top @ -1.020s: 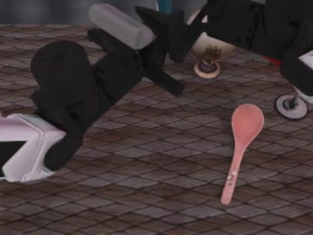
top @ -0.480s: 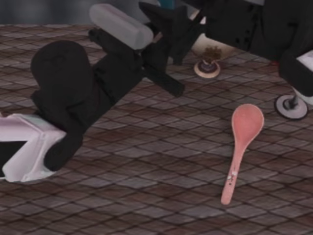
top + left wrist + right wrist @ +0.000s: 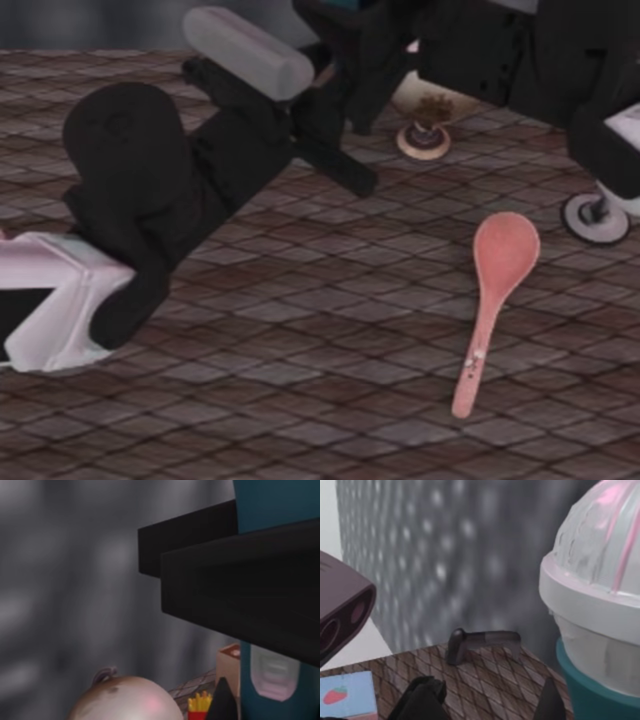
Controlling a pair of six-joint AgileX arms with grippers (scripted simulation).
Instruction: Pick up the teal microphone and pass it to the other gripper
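Observation:
The teal microphone [image 3: 347, 4] shows only as a teal sliver at the top edge of the top view. In the left wrist view its handle [image 3: 270, 505] stands upright with the white switch strip [image 3: 274, 674] low down, close beside my left gripper's fingertip [image 3: 220, 702]. My left gripper [image 3: 330, 110] reaches up to it from the left and appears shut on the lower handle. My right gripper [image 3: 350, 50] comes in from the top right, its black fingers [image 3: 240, 590] crossing the handle. Its tips [image 3: 485, 705] stand apart, with the white head [image 3: 600, 580] close beside them.
A pink spoon [image 3: 490, 300] lies right of centre. A cream footed cup [image 3: 428, 120] stands behind it and a round-based stand [image 3: 597, 215] is at the right edge. A red fries box [image 3: 200, 707], a dark stapler-like object [image 3: 482, 642] and a blue strawberry card [image 3: 345, 695] sit farther off.
My right gripper has shifted toward the top edge of the top view and covers more of the teal handle. The left arm has stayed still.

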